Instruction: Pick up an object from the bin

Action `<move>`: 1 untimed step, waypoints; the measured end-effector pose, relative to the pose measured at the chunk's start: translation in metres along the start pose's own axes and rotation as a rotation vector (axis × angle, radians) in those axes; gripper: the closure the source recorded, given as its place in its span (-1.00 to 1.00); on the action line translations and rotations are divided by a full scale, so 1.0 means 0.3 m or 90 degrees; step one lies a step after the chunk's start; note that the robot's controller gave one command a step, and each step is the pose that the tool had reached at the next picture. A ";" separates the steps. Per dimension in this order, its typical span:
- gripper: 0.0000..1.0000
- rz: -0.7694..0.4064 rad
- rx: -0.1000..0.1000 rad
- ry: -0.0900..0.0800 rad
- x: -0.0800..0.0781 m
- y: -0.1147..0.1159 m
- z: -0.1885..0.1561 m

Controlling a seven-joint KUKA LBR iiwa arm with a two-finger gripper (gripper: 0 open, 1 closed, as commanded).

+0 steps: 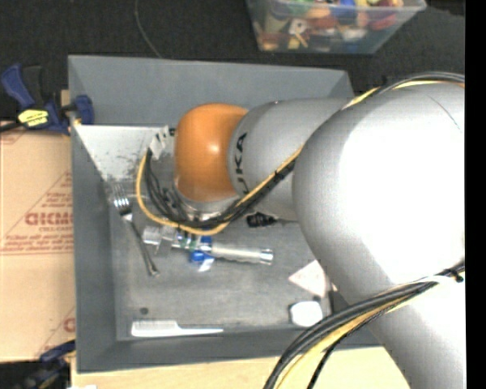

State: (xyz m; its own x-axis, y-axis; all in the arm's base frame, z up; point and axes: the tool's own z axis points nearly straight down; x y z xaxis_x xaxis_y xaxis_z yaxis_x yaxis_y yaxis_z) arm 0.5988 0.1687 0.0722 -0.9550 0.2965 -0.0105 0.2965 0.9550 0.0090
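My gripper hangs low over the left middle of the bin floor, under the orange wrist cover. Right beside it lies a small blue and clear piece, touching the end of a clear silvery tube that points right. A metal fork lies left of the gripper, near the bin's left wall. A small black piece lies just under the arm, to the right.
A long white comb-like strip lies along the bin's front wall. Two white pieces lie at the front right, one flat and one rounded. The arm covers the bin's right and back.
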 end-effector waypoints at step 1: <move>-1.00 -0.210 -0.004 0.000 0.100 0.185 0.002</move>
State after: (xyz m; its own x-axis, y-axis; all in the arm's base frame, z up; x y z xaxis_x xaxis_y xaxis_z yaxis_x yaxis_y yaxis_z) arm 0.5867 0.2307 0.0718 -0.9995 -0.0282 -0.0136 -0.0283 0.9995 0.0106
